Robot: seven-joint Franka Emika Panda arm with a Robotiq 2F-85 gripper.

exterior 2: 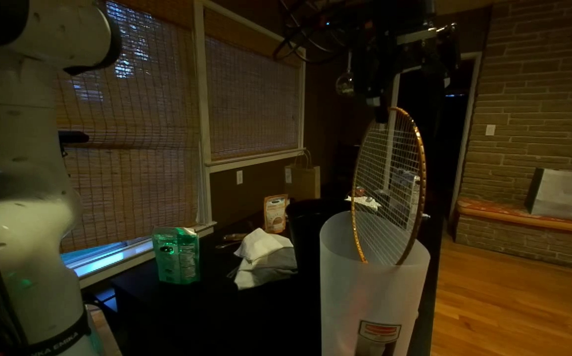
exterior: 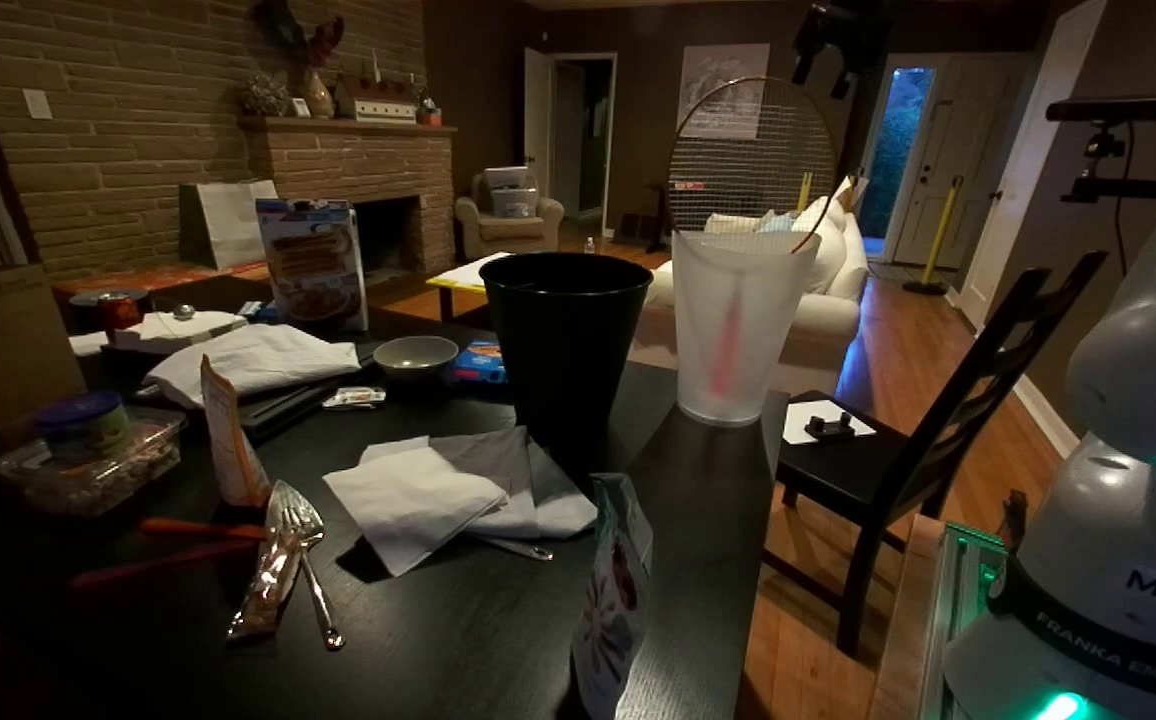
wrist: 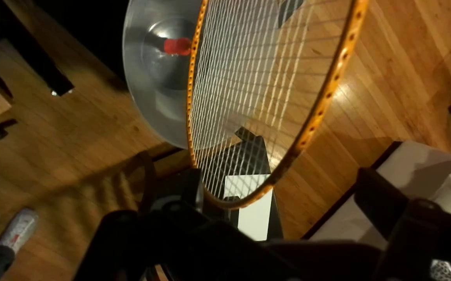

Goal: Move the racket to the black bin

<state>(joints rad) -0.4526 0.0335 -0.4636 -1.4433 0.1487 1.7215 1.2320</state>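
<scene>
Note racket head-up in translucent bin, near the corner of the dark table away from the windows, close to the edge by the chair. Not yet in black bin, just beside and farther in from that edge. Long axis close to upright, slight tilt only; red grip low inside the translucent bin, strung hoop above the rim in both exterior views. Gripper spread wide, holding nothing, up over the top of the hoop. From the wrist, tip of the hoop within the span of the fingers but off centre: close beside one, well apart from the opposite one. Cannot tell contact from mere overlap there. Single arm, hence no choice of side. By judgement, racket below the gripper, roughly along its own length, and off toward that closer finger; strung face at an apparent slant to the line between the tips. Coming move likely a small sideways centring, perhaps a turn of the wrist, then a drop to straddle the hoop's top and a squeeze across the strings' plane. After that, probably a long vertical lift, to bring the grip end clear of the rim before any swing toward the black bin.
</scene>
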